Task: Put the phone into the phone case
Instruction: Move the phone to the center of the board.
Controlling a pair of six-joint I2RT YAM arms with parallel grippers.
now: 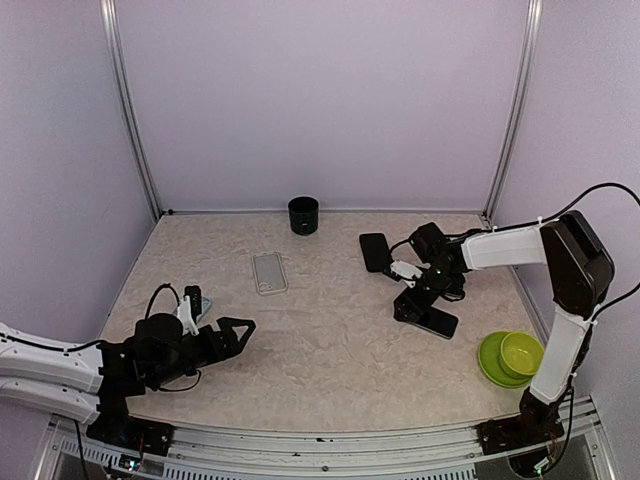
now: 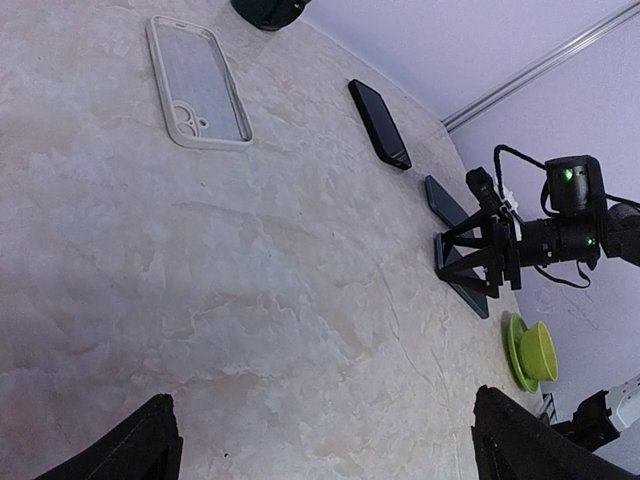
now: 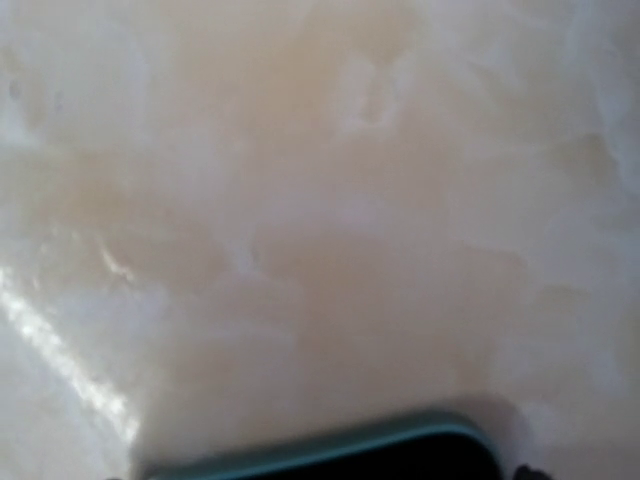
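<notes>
where right fingers [image 1: 408, 306] cover phone [image 1: 446, 323], contact unclear, phone case [image 1: 269, 272] apart

I can read no text, brand, number or sign in any of my three views. The phone [image 1: 375, 252] and the case [image 1: 269, 272] are too small for me to make out any marking on them. The right wrist view is blurred.
</notes>
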